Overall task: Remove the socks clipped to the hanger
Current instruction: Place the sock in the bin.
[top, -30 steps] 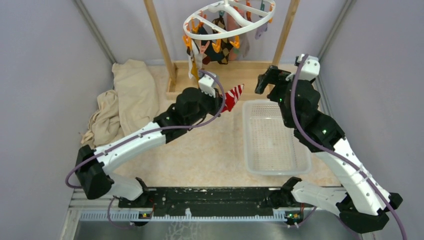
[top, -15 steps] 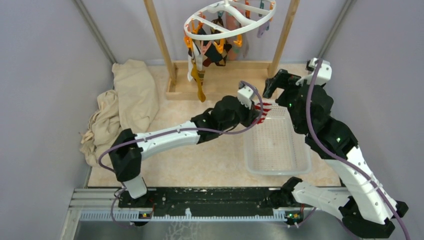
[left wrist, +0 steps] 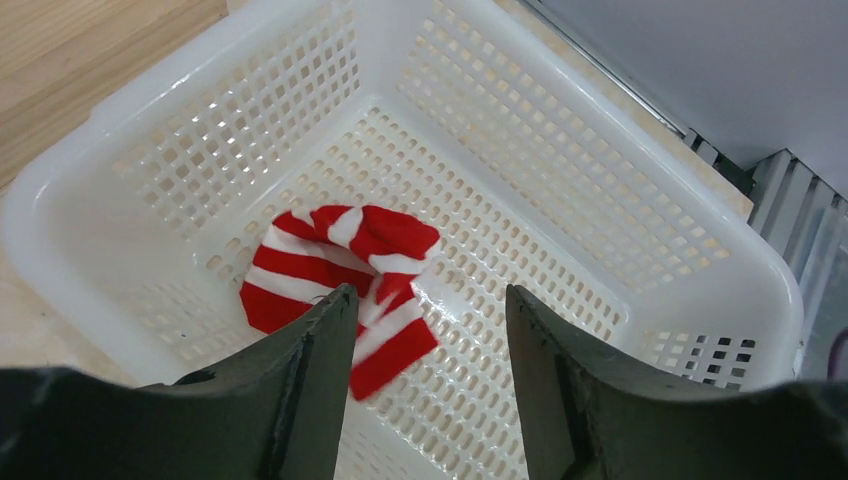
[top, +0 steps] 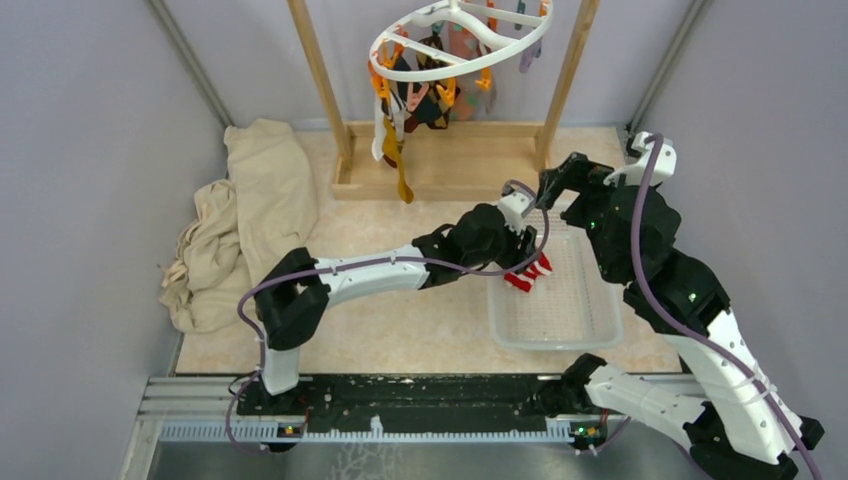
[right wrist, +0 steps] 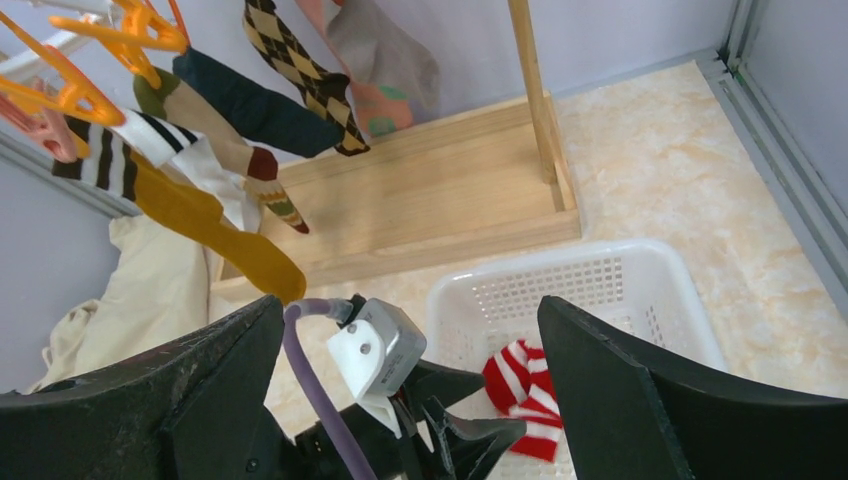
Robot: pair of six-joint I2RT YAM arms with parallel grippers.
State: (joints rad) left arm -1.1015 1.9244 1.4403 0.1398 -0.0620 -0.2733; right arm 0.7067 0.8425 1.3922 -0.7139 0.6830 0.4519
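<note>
- Red-and-white stripes mark the one freed sock, the red-white striped sock (left wrist: 340,280), which lies crumpled on the floor of the white perforated basket (left wrist: 250,140), near the basket's left wall.
- Directly above the basket's inside, the left gripper (left wrist: 428,330) hangs with its jaws parted and nothing between them. The sock sits below the fingers rather than in them, so I judge this to be the drop-off.
- The basket looks like the collecting place, which would explain why the arm reaches over its left rim instead of letting go on the table.
- Above the basket's far edge, the right gripper (right wrist: 410,310) is spread wide and empty, facing away from the basket toward the hanging socks, probably readied for the next pick.
- Beyond the basket's far left corner and well above it, the hanger (top: 430,78) hangs in the wooden frame (right wrist: 440,210).
- A mustard yellow sock (right wrist: 210,225), a brown argyle sock (right wrist: 300,75) and a navy sock (right wrist: 250,105) dangle from its orange clips (right wrist: 130,30), so most of the task remains.
</note>
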